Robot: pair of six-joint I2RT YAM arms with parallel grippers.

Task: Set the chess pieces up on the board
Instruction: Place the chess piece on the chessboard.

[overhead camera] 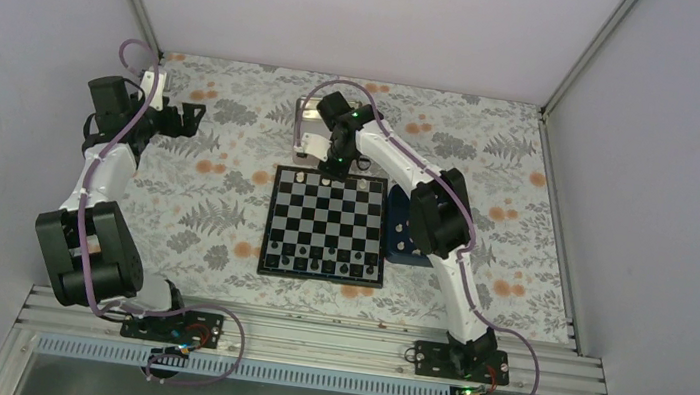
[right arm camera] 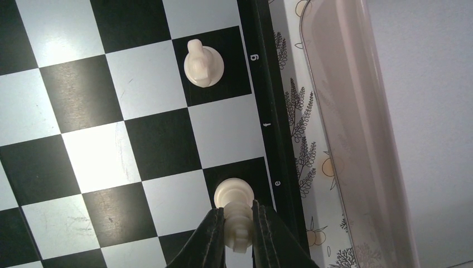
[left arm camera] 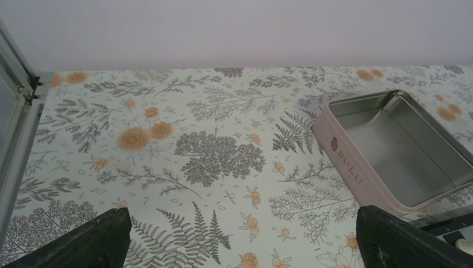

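The black-and-white board lies flat in the middle of the table. My right gripper hangs over its far edge. In the right wrist view this gripper is shut on a cream chess piece, whose round base sits over the black edge square marked "e". Another cream piece stands on the black square marked "g". A few cream pieces show along the far row. My left gripper stays far left of the board, open and empty above the floral cloth.
Dark pieces line the board's near row. A pink-sided metal tin sits just behind the board. A dark blue tray lies against the board's right edge. Frame posts and walls close in the table.
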